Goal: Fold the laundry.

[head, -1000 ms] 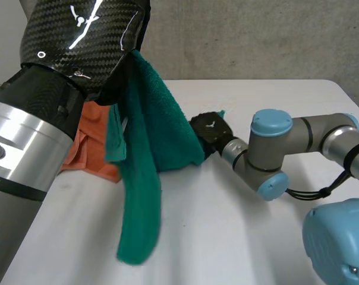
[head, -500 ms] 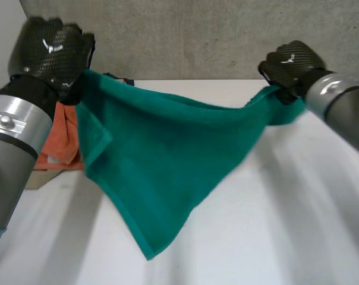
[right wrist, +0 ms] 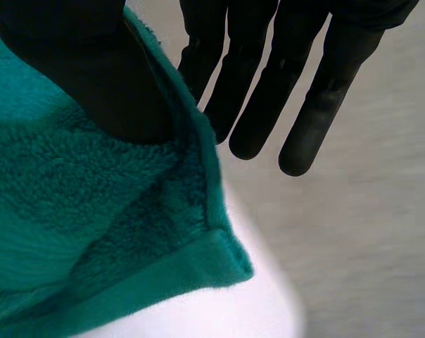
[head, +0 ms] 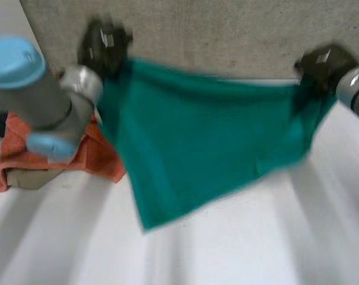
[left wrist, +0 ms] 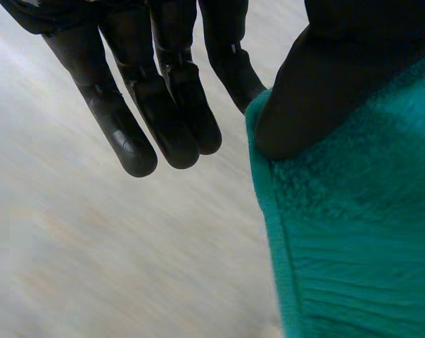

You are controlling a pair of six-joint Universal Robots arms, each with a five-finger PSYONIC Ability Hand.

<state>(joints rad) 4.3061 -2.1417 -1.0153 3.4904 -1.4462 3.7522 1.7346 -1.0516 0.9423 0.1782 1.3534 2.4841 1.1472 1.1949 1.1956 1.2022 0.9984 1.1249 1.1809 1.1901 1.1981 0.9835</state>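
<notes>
Since half a second ago the right arm has lifted, the left has lowered and the two have drawn further apart, so the green towel [head: 197, 142] now hangs stretched above the bench [head: 239, 249]. The left hand [head: 105, 44] holds one top corner and the right hand [head: 321, 64] the other. In each wrist view the thumb presses the towel's corner against the hand, pinching it, while the other fingers [left wrist: 167, 105] stay straight and close together.

I judge the task to be at an early stage. The towel is opened out but not yet laid down, and no fold has been made. The orange cloth [head: 90, 157] lies crumpled at the bench's left edge, untouched.

By count there is one green towel, one orange heap (I cannot tell how many pieces are in it) and two hands
</notes>
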